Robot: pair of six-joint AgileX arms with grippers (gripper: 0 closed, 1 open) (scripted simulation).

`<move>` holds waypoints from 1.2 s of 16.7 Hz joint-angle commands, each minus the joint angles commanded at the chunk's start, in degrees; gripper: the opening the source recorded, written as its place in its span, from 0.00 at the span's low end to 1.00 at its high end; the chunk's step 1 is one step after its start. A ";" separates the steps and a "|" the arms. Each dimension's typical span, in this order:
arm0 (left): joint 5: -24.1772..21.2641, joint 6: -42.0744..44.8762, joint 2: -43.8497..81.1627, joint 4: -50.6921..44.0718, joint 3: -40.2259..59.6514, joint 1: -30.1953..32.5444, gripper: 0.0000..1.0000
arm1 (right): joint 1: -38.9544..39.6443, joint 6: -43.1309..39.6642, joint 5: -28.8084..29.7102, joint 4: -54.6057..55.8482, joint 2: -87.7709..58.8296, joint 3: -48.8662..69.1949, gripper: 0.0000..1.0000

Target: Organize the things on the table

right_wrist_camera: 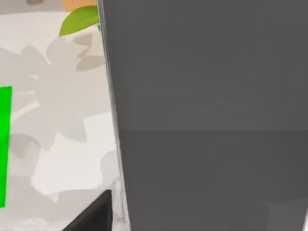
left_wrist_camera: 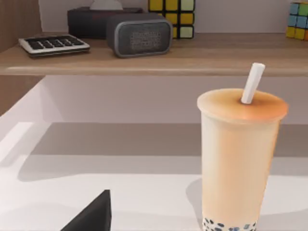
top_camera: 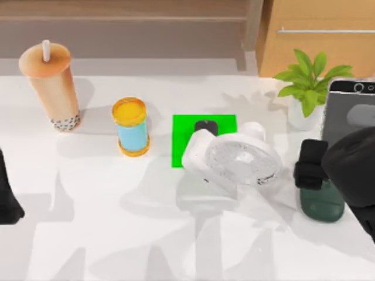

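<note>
Right pincer (top_camera: 309,167) at table's right edge beside smartphone (top_camera: 349,111), grip unclear, left arm parked at left edge

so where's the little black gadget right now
In the top view the small black gadget lies on the green patch near the table's middle, just behind the white desk fan, right of the yellow-lidded blue jar.

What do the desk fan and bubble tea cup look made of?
Desk fan: white body, likely smooth plastic; its cage is see-through with glints, probably clear plastic. Bubble tea cup: translucent wall, dark pearls visible at the bottom, so likely clear plastic; white straw looks matte plastic.
</note>
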State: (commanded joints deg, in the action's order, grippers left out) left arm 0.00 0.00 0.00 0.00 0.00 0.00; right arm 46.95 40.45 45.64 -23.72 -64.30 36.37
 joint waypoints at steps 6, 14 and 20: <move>0.00 0.00 0.00 0.00 0.00 0.00 1.00 | -3.25 -4.60 -3.95 2.55 6.04 -1.70 1.00; 0.00 0.00 0.00 0.00 0.00 0.00 1.00 | -27.00 -25.13 -29.72 14.49 42.62 -21.77 1.00; 0.00 0.00 0.00 0.00 0.00 0.00 1.00 | -44.81 -38.17 -43.05 22.32 61.80 -34.72 1.00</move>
State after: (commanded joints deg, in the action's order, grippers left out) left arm 0.00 0.00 0.00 0.00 0.00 0.00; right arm 2.14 2.27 2.59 -1.39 -2.50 1.65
